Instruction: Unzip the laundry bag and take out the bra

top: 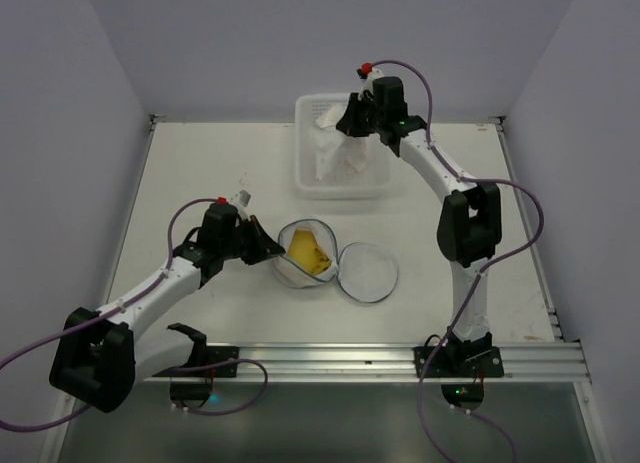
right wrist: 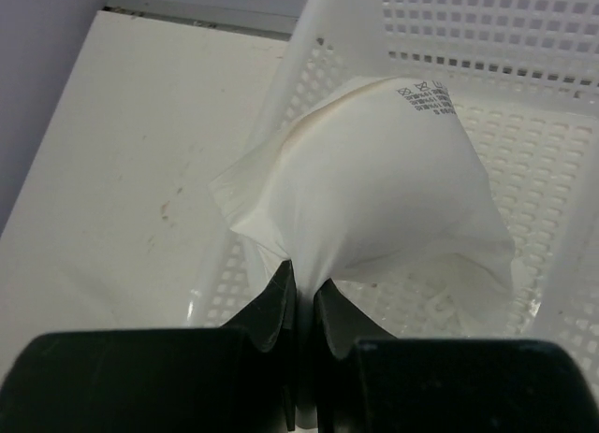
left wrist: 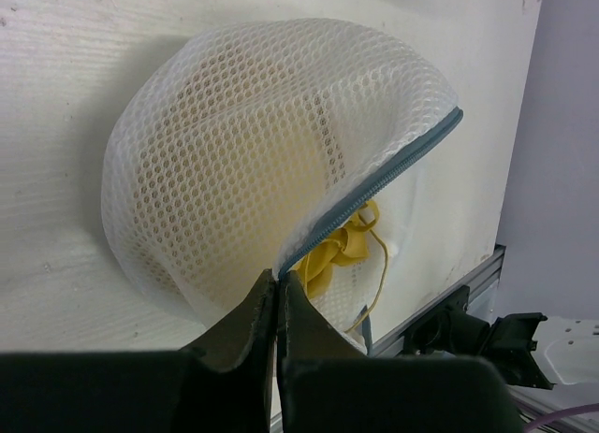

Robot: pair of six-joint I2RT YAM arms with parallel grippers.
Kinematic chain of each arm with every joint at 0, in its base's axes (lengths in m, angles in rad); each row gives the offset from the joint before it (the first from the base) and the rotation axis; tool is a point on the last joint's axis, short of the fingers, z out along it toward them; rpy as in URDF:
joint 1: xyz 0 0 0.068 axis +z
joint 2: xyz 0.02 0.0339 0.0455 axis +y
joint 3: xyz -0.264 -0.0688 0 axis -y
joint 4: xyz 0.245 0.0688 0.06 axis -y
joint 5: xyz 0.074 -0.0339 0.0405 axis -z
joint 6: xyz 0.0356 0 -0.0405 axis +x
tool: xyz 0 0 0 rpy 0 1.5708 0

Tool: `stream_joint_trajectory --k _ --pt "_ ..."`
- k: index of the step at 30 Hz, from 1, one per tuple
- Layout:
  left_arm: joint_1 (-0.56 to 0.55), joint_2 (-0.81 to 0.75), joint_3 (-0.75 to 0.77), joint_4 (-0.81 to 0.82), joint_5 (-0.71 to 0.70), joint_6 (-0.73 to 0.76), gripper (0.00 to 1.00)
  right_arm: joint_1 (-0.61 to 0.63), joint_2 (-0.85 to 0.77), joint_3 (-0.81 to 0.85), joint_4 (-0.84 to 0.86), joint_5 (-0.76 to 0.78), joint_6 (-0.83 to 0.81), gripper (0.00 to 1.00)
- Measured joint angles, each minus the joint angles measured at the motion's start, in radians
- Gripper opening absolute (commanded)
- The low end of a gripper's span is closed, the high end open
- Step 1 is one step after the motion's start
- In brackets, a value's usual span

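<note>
Nearest the bases, the left gripper [left wrist: 278,285] has its 2 fingers shut on the dark zip rim [left wrist: 374,185] of the bag [left wrist: 234,143], at the bag's 9 o'clock, apparently to pin and tilt the dome so its mouth gapes. The bag sits near the middle of the table [top: 200,173], unzipped, with its round flap [top: 368,271] lying flat at 4 o'clock. Inside lies 1 yellow garment [left wrist: 329,253] with a thin strap, probably the bra, not yet taken out. Farther off, at 12 o'clock, the right gripper [right wrist: 301,281] hangs over the basket [right wrist: 487,31], fingers clamped on a white cloth [right wrist: 374,190] with a care label, seemingly to keep it over the basket. More white cloth lies in the basket, though I cannot tell how many pieces. In all: 2 grippers, 1 bag, 1 basket.
</note>
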Motion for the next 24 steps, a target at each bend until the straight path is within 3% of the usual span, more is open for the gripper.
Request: stream_joint_trajectory --k 3,6,7,10,13,16,24 --pt "0.000 0.016 0.000 0.002 0.000 0.001 0.01 -0.011 0.085 0.071 -0.008 0.043 -0.033 0.09" --pt "0.000 0.035 0.000 0.003 0.000 0.001 0.01 -0.016 0.142 0.141 -0.024 0.075 -0.058 0.38" --pt "0.000 0.040 0.000 0.003 0.000 0.000 0.01 -0.017 0.154 0.160 -0.032 0.089 -0.066 0.56" --pt "0.000 0.048 0.000 0.004 -0.004 0.000 0.01 -0.017 0.157 0.188 -0.054 0.092 -0.082 0.81" --pt "0.000 0.073 0.007 0.006 -0.006 0.001 0.01 -0.016 0.140 0.196 -0.075 0.074 -0.090 0.90" --pt "0.000 0.124 0.023 0.007 -0.007 0.005 0.00 -0.012 0.067 0.127 -0.090 0.053 -0.090 0.92" --pt "0.000 0.204 0.066 0.004 -0.006 0.021 0.00 0.095 -0.447 -0.385 -0.040 0.008 -0.091 0.82"
